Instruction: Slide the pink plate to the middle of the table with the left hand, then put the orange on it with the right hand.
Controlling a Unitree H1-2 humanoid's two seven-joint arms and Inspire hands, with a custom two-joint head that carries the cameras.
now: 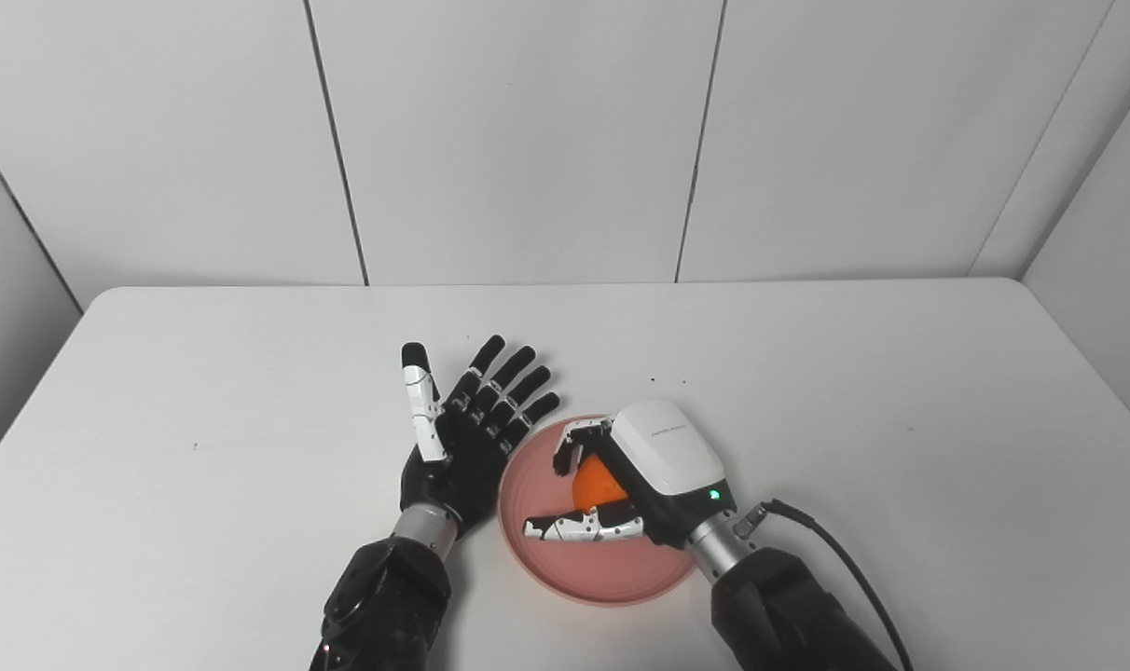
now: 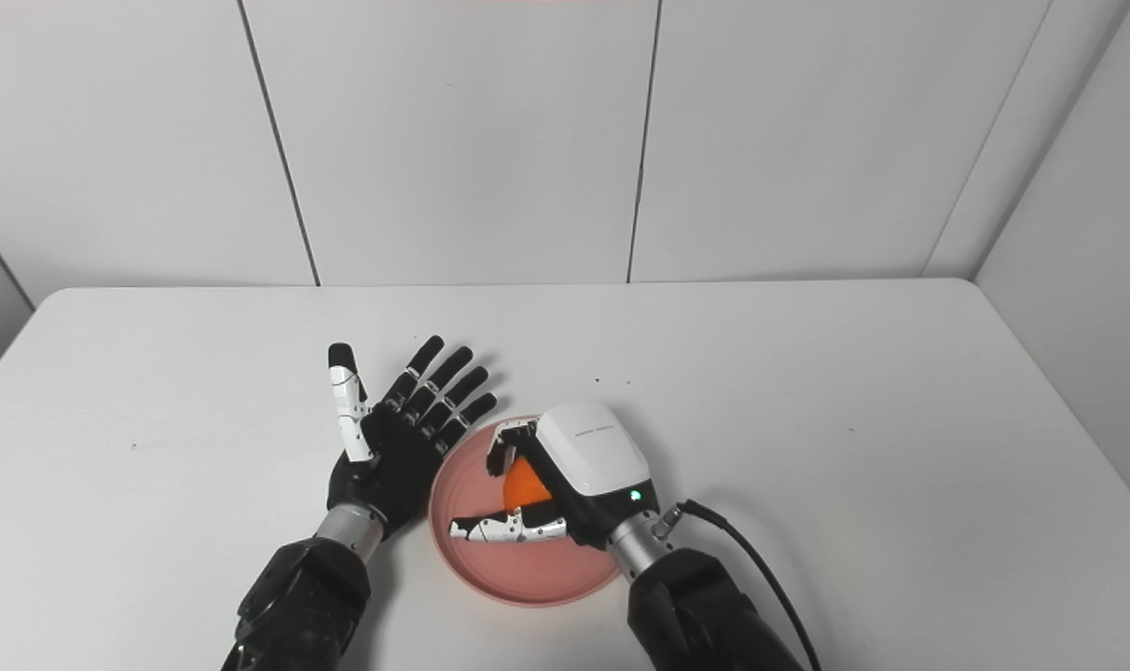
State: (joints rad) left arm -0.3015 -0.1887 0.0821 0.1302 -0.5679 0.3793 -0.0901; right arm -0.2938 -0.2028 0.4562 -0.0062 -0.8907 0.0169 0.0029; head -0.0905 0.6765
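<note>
The pink plate [image 1: 565, 570] lies on the white table [image 1: 248, 373] near its front edge, about in the middle. My right hand [image 1: 635, 471] is over the plate, its fingers curled around the orange [image 1: 595, 485], which shows only partly between fingers and thumb. Whether the orange rests on the plate I cannot tell. My left hand [image 1: 467, 424] is open with fingers spread and palm up, right beside the plate's left rim. In the right eye view the same orange [image 2: 524, 483] sits inside my right hand [image 2: 565, 475] above the plate [image 2: 490, 570].
A black cable [image 1: 845, 559] runs from the right wrist over the table to the right. Wall panels stand behind the table's far edge. Small dark specks [image 1: 668, 380] dot the tabletop beyond the plate.
</note>
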